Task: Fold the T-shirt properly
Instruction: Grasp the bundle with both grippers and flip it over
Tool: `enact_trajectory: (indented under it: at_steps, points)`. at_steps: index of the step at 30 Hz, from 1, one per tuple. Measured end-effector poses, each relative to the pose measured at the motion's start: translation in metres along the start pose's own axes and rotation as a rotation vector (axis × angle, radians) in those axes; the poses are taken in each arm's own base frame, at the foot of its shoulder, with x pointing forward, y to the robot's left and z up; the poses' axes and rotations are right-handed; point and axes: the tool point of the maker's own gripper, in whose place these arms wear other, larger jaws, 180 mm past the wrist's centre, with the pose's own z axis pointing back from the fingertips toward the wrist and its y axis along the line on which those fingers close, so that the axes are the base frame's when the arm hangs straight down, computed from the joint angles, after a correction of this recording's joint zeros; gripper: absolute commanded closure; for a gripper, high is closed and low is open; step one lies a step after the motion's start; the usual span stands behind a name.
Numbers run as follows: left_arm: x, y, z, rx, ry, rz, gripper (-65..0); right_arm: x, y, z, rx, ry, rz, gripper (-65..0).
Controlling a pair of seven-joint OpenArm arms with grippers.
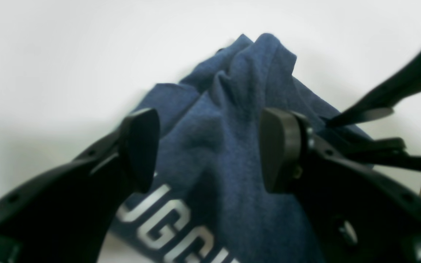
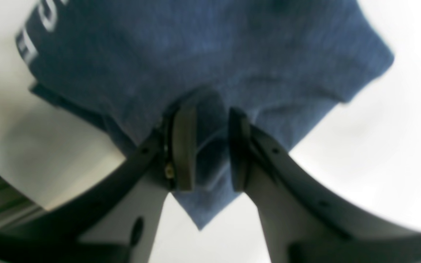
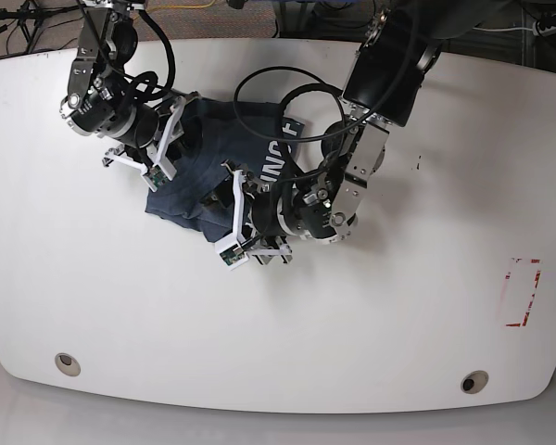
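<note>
T-shirt (image 3: 204, 171): bunched navy heap on the white surface (image 3: 398, 315), toward 11 o'clock of centre; white lettering faces up.
Right gripper (image 2: 212, 149): jaws pinching a fold of cloth at the heap's 9 o'clock side.
Left gripper (image 1: 210, 149): jaws spread over the cloth, nothing between them.
Step advice: probably lift and spread first; keep the pinch on one layer only.
Hidden: sleeves, collar and hems lost in folds; wrist views blurred.

White table (image 3: 352, 352) — cables (image 3: 28, 19) behind
</note>
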Motion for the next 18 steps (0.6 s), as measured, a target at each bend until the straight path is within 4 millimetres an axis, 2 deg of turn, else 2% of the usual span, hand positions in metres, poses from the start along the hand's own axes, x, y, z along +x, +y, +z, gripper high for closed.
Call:
enact_trajectory:
  at_steps: [3, 6, 11, 15, 18]
  points:
    - [-0.011, 0.000, -0.008, -0.013, 0.010, 0.026, -39.7, -0.007, 0.002, 0.000, 0.004, 0.015, -0.006, -14.6]
    - [-0.030, 0.005, -0.013, -0.016, 0.045, 0.063, -39.7, -0.014, 0.004, -0.003, 0.016, 0.035, -0.020, -14.9]
    - [-0.062, 0.020, -0.006, 0.004, 0.098, 0.090, -39.7, -0.034, 0.008, -0.012, 0.050, 0.079, -0.061, -14.7]
    - [-0.076, 0.028, 0.001, 0.021, 0.116, 0.098, -39.7, -0.056, 0.008, -0.024, 0.075, 0.135, -0.111, -14.9]
    - [-0.083, 0.030, 0.005, 0.030, 0.108, 0.112, -39.7, -0.055, 0.009, -0.032, 0.098, 0.079, -0.153, -15.1]
